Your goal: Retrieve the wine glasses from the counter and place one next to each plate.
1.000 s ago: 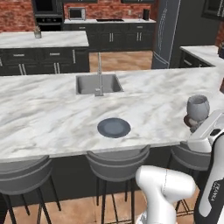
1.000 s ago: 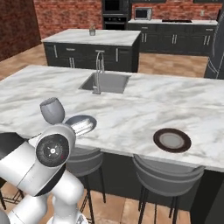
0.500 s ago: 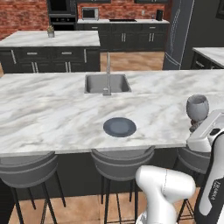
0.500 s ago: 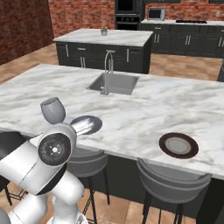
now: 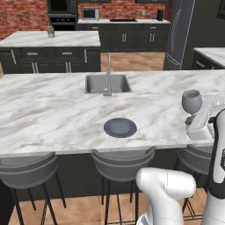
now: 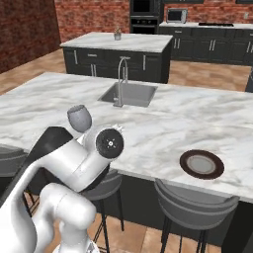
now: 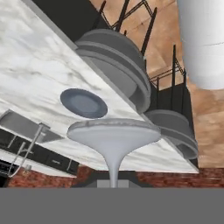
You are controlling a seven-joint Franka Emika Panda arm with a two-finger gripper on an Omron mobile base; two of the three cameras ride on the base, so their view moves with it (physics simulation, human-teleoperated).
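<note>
Wine glass [image 5: 192, 101], light, fragile and slippery, rides upright by its thin stem in the closed gripper [image 7: 113, 183], right of the blue-grey plate [image 5: 120, 128].

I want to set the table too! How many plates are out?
2. A plain blue-grey round plate lies on the marble top in front of the sink. A dark-brown-rimmed round plate with a grey centre lies further along the same edge. Others may be hidden.
</note>
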